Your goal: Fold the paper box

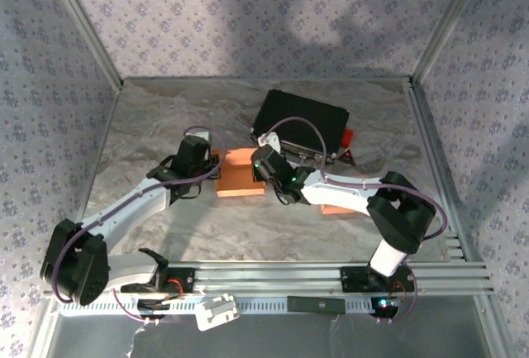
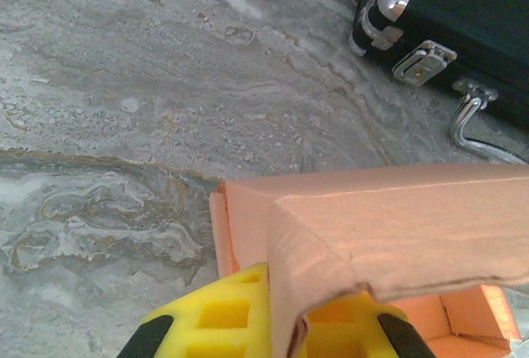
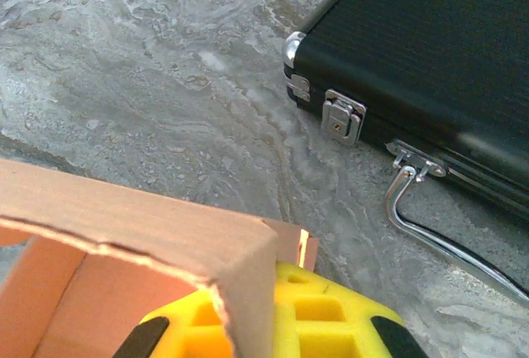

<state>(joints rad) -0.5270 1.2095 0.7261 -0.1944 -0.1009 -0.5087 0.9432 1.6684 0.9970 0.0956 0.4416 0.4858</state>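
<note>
The orange paper box [image 1: 238,174] sits mid-table, partly formed, with its walls standing. My left gripper [image 1: 217,171] is at the box's left end, shut on that wall. In the left wrist view the folded wall [image 2: 397,217] runs down between the yellow fingers [image 2: 219,308], with the left gripper [image 2: 285,329] pinching it. My right gripper [image 1: 259,168] is at the box's right end. In the right wrist view the box's corner wall [image 3: 124,226] passes between the yellow fingers [image 3: 331,317], and the right gripper [image 3: 256,329] is shut on it.
A black latched case [image 1: 302,122] with a metal handle lies just behind the box and close to both wrists; it also shows as case [image 2: 463,19] and case [image 3: 446,60]. Another orange piece [image 1: 339,207] lies under the right forearm. Metal frame rails bound the marble table [image 1: 165,118].
</note>
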